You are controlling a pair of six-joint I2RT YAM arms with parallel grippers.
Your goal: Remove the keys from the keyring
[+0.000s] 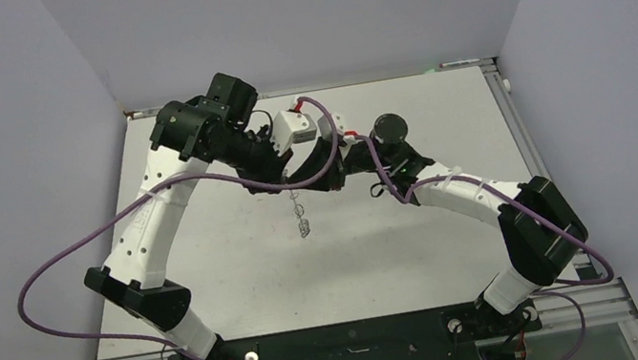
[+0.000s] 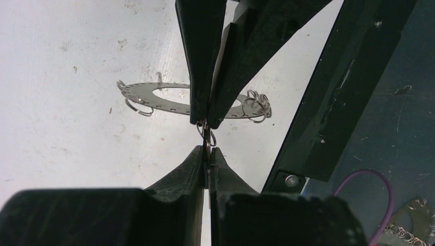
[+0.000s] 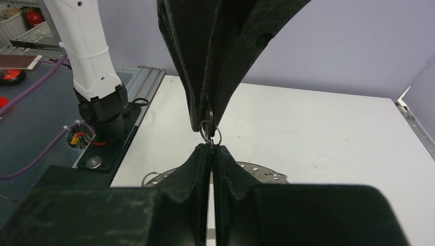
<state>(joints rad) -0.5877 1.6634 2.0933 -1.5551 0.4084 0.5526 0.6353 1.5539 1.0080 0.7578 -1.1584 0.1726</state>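
The keyring (image 2: 154,95), a flat grey ring with small wire loops on its rim, is held up over the white table. It also shows behind my fingers in the right wrist view (image 3: 259,171), and faintly in the top view (image 1: 302,221). My left gripper (image 2: 208,149) and right gripper (image 3: 211,147) meet tip to tip above it (image 1: 300,177). Between the tips hangs a small wire loop (image 3: 211,133) with a thin silvery key (image 2: 207,137). The left gripper is shut on the key. The right gripper is shut on the loop. Other keys are too small to tell.
The table's near edge with its black frame (image 2: 328,118) runs close on the right of the left wrist view. The left arm's base (image 3: 97,107) stands at the table's corner. More metal rings (image 2: 413,220) lie off the table on the dark floor.
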